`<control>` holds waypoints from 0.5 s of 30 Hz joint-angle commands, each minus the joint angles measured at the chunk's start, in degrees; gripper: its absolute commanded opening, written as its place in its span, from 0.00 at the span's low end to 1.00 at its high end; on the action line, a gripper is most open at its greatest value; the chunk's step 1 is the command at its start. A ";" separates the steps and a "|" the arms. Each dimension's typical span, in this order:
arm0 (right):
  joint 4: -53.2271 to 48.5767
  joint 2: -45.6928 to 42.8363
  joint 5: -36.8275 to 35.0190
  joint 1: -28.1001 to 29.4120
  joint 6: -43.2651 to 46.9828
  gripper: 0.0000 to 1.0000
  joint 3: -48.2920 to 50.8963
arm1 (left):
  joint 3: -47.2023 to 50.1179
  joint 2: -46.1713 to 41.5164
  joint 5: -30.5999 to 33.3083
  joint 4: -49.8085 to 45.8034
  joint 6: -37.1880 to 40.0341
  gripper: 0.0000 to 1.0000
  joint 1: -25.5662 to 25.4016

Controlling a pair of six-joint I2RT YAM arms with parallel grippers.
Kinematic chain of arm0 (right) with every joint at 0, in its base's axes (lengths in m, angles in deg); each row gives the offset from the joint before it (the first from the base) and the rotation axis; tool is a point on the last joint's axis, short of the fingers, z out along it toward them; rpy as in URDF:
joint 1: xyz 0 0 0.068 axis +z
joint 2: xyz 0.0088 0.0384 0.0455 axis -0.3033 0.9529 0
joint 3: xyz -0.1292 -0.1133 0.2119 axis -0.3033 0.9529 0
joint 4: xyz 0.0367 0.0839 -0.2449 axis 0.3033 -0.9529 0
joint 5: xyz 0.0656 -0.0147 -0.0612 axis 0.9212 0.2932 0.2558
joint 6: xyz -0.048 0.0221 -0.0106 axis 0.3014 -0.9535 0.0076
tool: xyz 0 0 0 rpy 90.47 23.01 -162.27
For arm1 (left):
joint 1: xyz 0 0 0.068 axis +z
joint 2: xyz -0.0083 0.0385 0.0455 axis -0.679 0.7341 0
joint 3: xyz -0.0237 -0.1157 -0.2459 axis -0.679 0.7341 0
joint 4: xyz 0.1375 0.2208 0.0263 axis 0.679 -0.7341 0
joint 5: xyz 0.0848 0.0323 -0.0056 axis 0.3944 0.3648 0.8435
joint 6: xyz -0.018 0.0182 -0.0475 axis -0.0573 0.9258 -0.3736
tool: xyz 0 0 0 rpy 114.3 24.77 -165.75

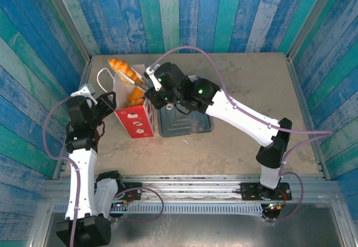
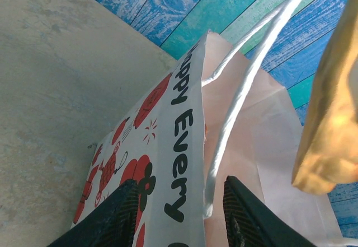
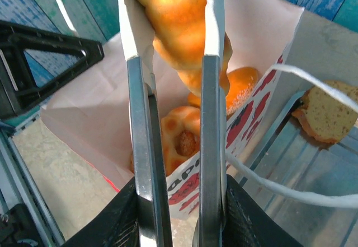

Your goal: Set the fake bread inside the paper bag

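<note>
I see a scuffed beige table carrying the paper bag, which stands upright left of centre with its red printed side facing me, and, just right of the bag, a grey metal tray lying flat on the tabletop.

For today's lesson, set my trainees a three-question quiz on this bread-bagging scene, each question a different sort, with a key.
1. True or false: the right gripper holds a long twisted bread with metal tongs above the open paper bag.
2. Multiple choice: what lies on the grey tray beside the bag? A) a brown slice B) a ring donut C) a croissant
3. Fill in: the left gripper straddles the bag's ____.

Key: 1 true; 2 A; 3 wall (printed side).
</note>
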State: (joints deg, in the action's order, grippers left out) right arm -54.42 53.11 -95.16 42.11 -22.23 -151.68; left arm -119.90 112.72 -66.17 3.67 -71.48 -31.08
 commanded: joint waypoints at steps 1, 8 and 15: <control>-2.51 1.05 0.37 0.28 1.13 0.34 -3.00 | 0.18 0.11 1.31 0.04 1.62 0.42 0.27; -7.42 0.75 -2.07 0.46 1.92 0.34 -2.88 | 0.04 0.26 3.69 -0.80 2.64 0.42 0.27; -12.14 1.12 -4.09 0.44 3.26 0.35 -4.20 | -0.09 0.22 3.97 -0.93 2.69 0.42 0.26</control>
State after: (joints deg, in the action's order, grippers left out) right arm -64.60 54.40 -97.10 42.22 -20.07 -153.48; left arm -119.90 112.79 -62.95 3.19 -70.02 -31.08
